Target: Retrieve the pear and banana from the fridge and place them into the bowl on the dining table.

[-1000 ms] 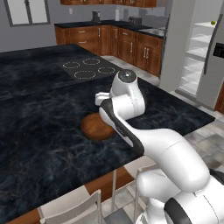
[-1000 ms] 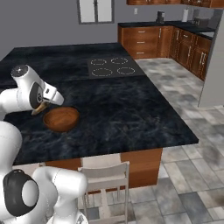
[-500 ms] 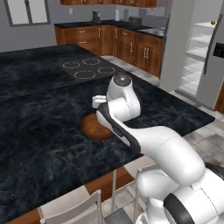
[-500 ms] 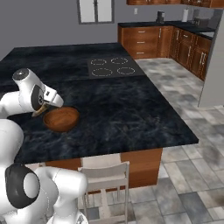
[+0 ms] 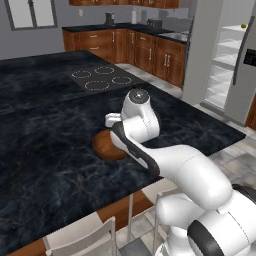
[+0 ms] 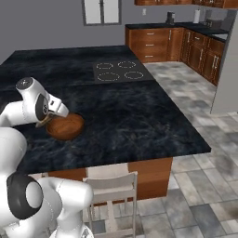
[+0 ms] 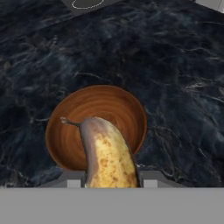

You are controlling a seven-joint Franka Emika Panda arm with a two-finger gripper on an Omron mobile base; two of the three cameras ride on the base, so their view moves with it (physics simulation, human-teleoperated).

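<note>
Step in hand: delivery of fruit 1 of 2. The two-finger gripper (image 7: 109, 181) is clamped on the curved yellow banana with brown patches and a dark stem end (image 7: 106, 154), held above the round reddish-brown wooden bowl (image 7: 114, 104), stem tip over the bowl's near half. The bowl sits on the black white-veined marble dining table (image 5: 45, 125), near its front edge, and looks empty inside.

Next move, as judged: lower a little, centre the banana over the bowl, then part the fingers so it drops in, not on the rim.

The light grey fridge (image 5: 235, 60) stands open, well apart; a small yellow-green roundish fruit (image 5: 243, 26) on its top shelf is probably the pear.

Count: 1 banana, 1 bowl, 1 likely pear, 4 cooktop rings (image 6: 118, 70).
</note>
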